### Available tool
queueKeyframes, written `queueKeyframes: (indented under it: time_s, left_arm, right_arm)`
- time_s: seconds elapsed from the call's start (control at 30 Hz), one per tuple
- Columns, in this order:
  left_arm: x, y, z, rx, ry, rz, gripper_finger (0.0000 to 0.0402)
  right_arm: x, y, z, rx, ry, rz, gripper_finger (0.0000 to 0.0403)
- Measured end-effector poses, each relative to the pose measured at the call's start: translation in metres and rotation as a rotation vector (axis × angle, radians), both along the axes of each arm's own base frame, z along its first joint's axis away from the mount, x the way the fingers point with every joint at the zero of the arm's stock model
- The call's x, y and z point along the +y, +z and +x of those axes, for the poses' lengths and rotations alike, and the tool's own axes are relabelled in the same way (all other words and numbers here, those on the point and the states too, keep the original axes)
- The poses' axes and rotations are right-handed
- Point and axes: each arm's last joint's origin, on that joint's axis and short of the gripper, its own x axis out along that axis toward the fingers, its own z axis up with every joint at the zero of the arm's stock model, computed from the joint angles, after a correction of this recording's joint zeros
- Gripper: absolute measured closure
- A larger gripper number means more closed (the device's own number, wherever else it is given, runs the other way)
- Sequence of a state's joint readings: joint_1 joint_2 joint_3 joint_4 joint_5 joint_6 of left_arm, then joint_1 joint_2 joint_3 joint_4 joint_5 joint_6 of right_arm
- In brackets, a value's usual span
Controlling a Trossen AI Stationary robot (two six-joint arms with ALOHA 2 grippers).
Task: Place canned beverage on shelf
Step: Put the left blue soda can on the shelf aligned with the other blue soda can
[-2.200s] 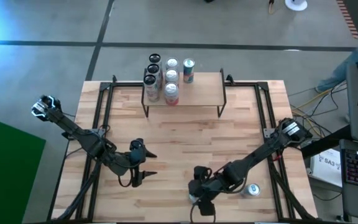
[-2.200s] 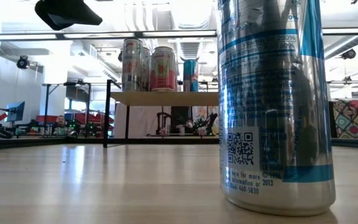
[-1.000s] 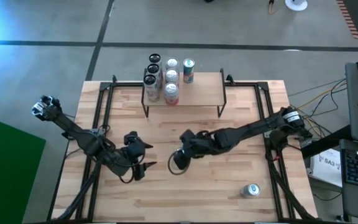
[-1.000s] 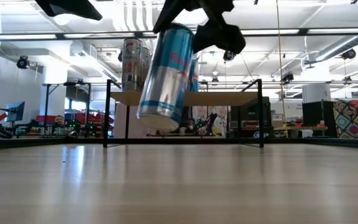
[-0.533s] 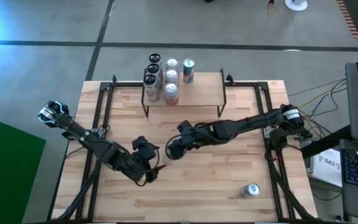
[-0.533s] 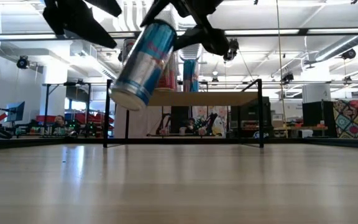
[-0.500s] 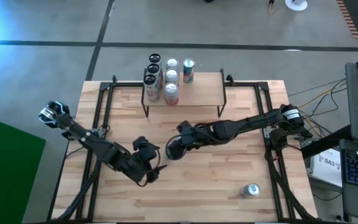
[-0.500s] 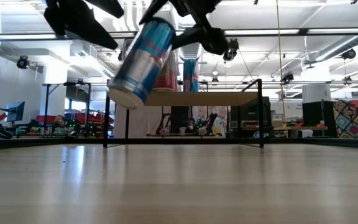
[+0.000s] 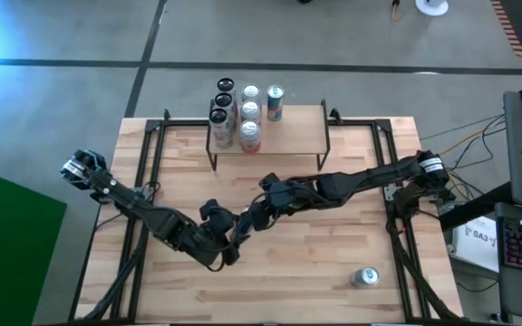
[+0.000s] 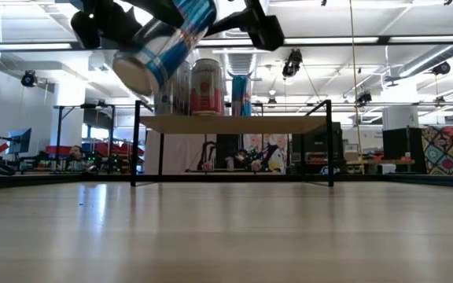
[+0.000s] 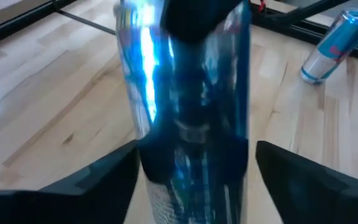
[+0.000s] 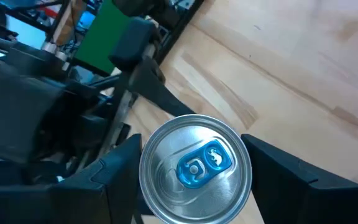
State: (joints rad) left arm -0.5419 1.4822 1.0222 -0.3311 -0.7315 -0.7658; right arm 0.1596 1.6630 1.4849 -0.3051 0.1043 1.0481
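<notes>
A silver-and-blue beverage can (image 10: 160, 47) is in the air above the middle of the table, tilted, with my right gripper (image 9: 254, 217) shut on it. Its top with a blue tab shows in the right wrist view (image 12: 194, 168). My left gripper (image 9: 232, 237) is open. Its two fingers (image 11: 104, 180) stand on either side of the can's body (image 11: 185, 93); I cannot tell whether they touch it. The shelf (image 9: 284, 131), a light wood board on black wire legs, stands at the table's far edge with several cans (image 9: 243, 113) on its left end. My right gripper pinches the can between its two fingers (image 12: 120, 168) on opposite sides of the wall just below the top rim (image 12: 145, 177). The fingers lie across the can. The can is lifted clear of the table and tilted, its bottom (image 10: 132, 75) toward my left arm.
Another silver-and-blue can (image 9: 366, 276) stands on the table near the front right; it also shows in the left wrist view (image 11: 334, 46). The right part of the shelf board (image 10: 289, 123) is bare. Black frame rails (image 9: 148, 154) run along the table's sides.
My right gripper has carried the can up and toward the table's left, tipping it further, bottom toward my left arm. My left gripper has moved right toward the can, and its open fingers now stand on either side of it.
</notes>
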Motion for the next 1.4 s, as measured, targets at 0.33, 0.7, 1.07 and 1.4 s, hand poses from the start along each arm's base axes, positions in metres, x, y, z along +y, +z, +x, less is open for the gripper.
queueKeyframes:
  time_s: [0.33,0.7,1.07,1.4]
  left_arm:
    - [0.007,0.001,0.004,-0.012,0.022,0.021,0.0187]
    - [0.002,0.026,0.012,-0.103,-0.102,0.020,0.0162]
    - [0.007,0.044,0.026,-0.243,-0.316,-0.002,0.0163]
    - [0.023,0.062,0.037,-0.411,-0.407,-0.059,0.0163]
  right_arm:
    - [0.001,0.008,-0.006,-0.012,0.002,-0.013,0.0150]
    - [-0.002,0.060,-0.043,-0.157,0.164,-0.299,0.0148]
    - [0.015,0.107,-0.101,-0.322,0.262,-0.465,0.0094]
    - [0.048,0.083,-0.092,-0.280,0.307,-0.476,0.0050]
